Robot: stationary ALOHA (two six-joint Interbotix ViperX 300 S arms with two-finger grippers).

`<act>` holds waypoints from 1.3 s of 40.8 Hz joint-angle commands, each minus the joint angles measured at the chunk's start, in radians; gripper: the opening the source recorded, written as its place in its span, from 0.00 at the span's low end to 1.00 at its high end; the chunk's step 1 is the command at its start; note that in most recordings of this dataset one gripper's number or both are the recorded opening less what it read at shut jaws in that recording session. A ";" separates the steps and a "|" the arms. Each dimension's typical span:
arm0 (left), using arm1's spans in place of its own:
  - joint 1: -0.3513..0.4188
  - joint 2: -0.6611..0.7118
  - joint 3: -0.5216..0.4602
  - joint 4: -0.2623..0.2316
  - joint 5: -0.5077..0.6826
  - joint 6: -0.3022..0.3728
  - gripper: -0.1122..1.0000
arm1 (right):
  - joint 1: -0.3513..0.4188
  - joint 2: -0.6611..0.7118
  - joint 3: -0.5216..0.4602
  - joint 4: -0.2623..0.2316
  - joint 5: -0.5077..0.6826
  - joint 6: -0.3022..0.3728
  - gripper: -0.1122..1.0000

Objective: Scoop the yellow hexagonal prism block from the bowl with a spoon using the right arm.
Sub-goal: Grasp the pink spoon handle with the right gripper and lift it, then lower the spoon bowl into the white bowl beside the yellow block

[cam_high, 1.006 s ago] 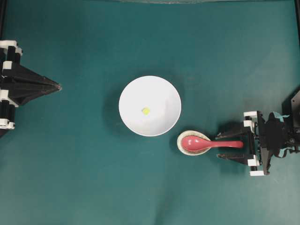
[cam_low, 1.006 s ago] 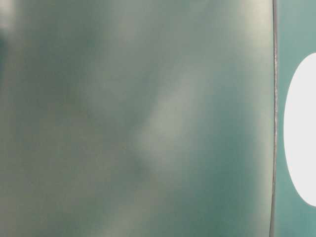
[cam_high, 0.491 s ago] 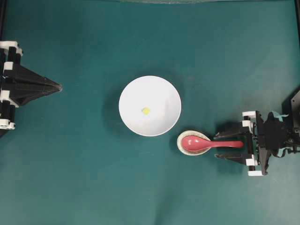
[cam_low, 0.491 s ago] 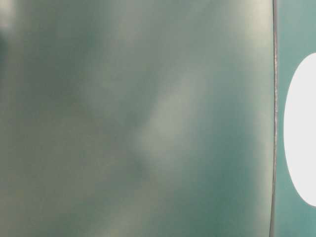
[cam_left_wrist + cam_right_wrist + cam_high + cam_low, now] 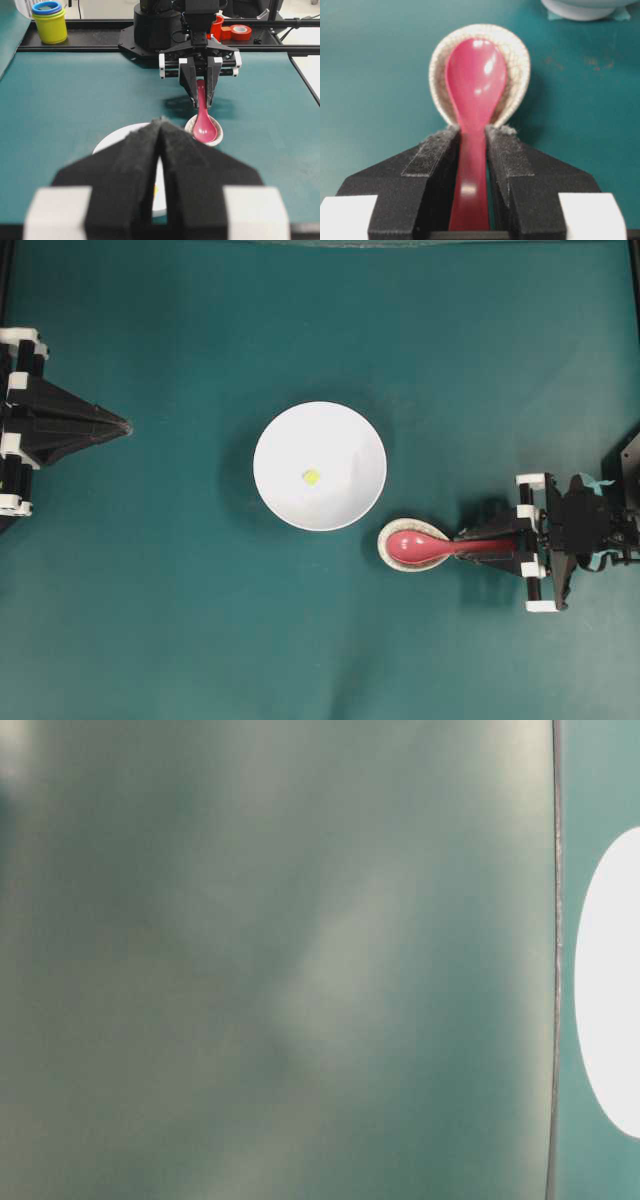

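- Sitting near the middle of the white bowl, the yellow hexagonal prism block is tiny, way smaller than the spoon's scoop, and nothing is touching it yet.
- Bowl is roughly dead centre on the green tabletop. From the block, the spoon is out at about 4 o'clock in the overhead view, just past the bowl's rim.
- Spoon's scoop rests in a little speckled egg-shaped rest, which is right beside the bowl's edge at 4 o'clock. Can't tell if rest and bowl actually touch.
- Key bit: the spoon's long axis runs 9-to-3 in the overhead shot, scoop toward 9, handle toward 3, straight into the right hand.
- Right hand has its pads on either side of the handle, looking clenched on it in the wrist view; there might be a sliver of gap on one side, hard to say for sure.
- So from the right hand, the block lies at about 10 o'clock, beyond the scoop. My guess is the next move needs a lift off the rest, then a swing over the rim.
- Left hand is parked well away at 9 o'clock, clenched on nothing, tips together. Right arm is clearly the nearer one.
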 commanded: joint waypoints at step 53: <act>-0.002 0.008 -0.021 0.003 -0.005 0.000 0.09 | -0.635 -0.606 -0.374 -0.023 1.256 -0.460 0.32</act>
